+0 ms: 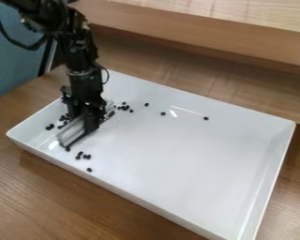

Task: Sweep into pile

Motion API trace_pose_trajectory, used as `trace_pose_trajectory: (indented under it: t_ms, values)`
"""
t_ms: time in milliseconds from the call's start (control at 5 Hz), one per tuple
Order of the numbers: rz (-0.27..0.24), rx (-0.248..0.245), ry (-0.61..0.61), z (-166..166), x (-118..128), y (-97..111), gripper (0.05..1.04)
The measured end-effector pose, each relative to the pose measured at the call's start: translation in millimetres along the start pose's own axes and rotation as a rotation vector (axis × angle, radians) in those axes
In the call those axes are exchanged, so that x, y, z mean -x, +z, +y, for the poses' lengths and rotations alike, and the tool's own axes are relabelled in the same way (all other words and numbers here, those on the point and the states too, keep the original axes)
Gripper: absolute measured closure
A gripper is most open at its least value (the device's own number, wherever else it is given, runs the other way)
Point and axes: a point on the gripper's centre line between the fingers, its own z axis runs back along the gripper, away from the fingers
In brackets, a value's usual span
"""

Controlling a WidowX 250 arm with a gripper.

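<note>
At the left end of the white tray (177,145), my gripper (87,123) hangs down, shut on a grey-and-black sweeping tool (71,133). The tool's long edge is low over the tray floor and runs from the front left toward the back. Small black pieces (123,108) lie in a loose cluster just right of the tool's back end. Several more pieces (49,127) are left of it, and others (86,156) are near the front wall. A few single ones (206,118) are scattered toward the back wall. The gripper hides part of the tool.
The tray's raised rim (140,198) surrounds the work area, and the tray stands on a brown wooden table (27,187). A wooden ledge (202,35) runs behind it. A blue surface (18,56) is at the upper left, behind the arm.
</note>
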Motion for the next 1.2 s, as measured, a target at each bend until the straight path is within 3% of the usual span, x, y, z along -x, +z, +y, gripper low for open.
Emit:
trace_pose_trajectory:
  t_ms: [200,400,600,1000,1200]
  values:
    - [-0.005,0.005,0.004,-1,-1,1,0.617]
    - [-0.006,0.035,-0.007,-5,-9,12,0.303]
    - [-0.009,0.061,-0.015,-14,-13,17,0.089]
    - [-0.051,0.032,-0.027,-16,-25,62,0.083]
    - [-0.063,0.038,-0.098,-32,-39,84,0.083]
